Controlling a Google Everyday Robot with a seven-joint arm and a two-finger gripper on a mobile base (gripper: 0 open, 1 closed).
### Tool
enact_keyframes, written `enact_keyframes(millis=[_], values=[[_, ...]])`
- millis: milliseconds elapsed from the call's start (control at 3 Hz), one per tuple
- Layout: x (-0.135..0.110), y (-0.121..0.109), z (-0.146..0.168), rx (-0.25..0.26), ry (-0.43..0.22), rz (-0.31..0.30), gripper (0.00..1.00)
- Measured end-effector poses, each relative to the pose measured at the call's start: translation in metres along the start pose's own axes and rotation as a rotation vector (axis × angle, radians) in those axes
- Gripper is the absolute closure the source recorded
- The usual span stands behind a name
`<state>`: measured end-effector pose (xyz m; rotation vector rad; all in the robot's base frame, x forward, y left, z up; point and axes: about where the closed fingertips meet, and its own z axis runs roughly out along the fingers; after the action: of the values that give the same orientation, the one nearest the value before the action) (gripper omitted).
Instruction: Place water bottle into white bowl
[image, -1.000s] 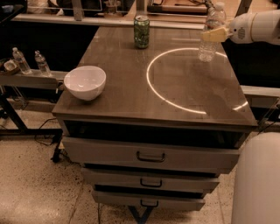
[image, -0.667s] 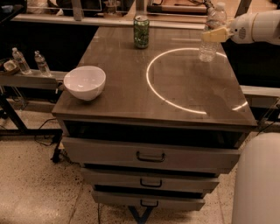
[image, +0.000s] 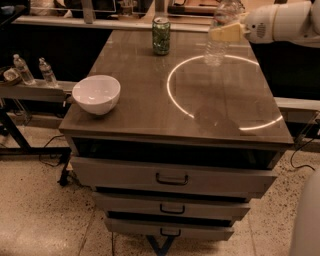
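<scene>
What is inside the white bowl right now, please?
Nothing visible: the white bowl shows only bare interior, its near inner wall hidden by the rim. The gripper holds the water bottle far from it.

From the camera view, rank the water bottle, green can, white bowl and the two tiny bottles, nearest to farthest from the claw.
The claw is at the far right of the table.
1. Water bottle: in its grip.
2. Green can: far edge, to the left.
3. White bowl: near left corner.
4. Tiny bottles: off the table, far left.

White rounded arm (image: 286, 21); yellowish pincer (image: 223, 33), top right.
</scene>
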<state>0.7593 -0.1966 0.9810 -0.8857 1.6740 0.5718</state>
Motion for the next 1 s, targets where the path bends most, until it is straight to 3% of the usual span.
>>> enact_keyframes(millis=[333, 667, 1000], values=[[-0.013, 0.049, 0.017, -0.085, -0.037, 0.025, 1.0], [-0.003, 0.058, 0.029, -0.112, -0.022, 0.037, 1.0], [-0.004, 0.057, 0.028, -0.108, -0.024, 0.036, 1.0]])
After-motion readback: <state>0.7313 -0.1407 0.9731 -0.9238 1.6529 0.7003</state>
